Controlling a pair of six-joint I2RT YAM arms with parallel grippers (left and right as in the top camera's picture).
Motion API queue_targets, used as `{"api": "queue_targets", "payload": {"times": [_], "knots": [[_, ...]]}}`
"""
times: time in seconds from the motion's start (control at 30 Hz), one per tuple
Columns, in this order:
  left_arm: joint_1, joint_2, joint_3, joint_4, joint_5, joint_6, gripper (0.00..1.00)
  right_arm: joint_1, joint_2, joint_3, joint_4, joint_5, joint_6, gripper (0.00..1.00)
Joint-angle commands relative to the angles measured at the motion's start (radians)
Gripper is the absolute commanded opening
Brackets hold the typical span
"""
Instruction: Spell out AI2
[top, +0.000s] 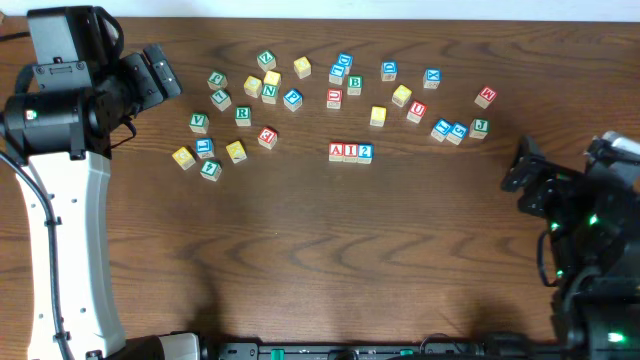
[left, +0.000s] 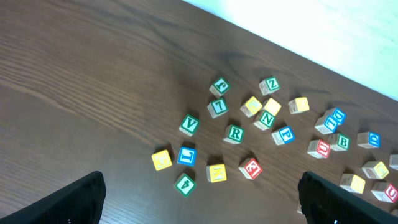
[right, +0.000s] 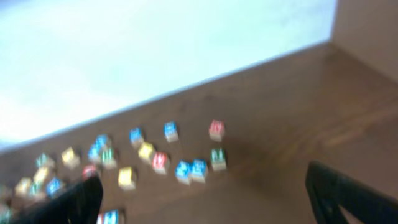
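At the overhead centre, red A was read on the A cube (top: 337, 152), red I on the I cube (top: 351, 152), blue 2 on the 2 cube (top: 365, 152); at left, green V on the V cube (top: 199, 122).

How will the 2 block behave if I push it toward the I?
Probably slides rather than rolls: the 2 block is a flat-faced cube resting square on the table. It looks like small, stiff wood, so likely light. It seems to touch the I block, so a push would likely shove that and the A block too.
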Motion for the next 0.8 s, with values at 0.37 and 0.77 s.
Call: {"api": "queue_targets", "payload": {"times": [0.37,0.77], "knots": [[0.002,0.004,0.011,-0.004,-0.010,0.005,0.97,-0.010,-0.468,-0.759,0.601,-0.116,-0.036,0.99],[0.002,0.004,0.011,-0.004,-0.010,0.005,0.98,0.022,-0.644,-0.887,0.520,-0.126,-0.011,0.99]]}}
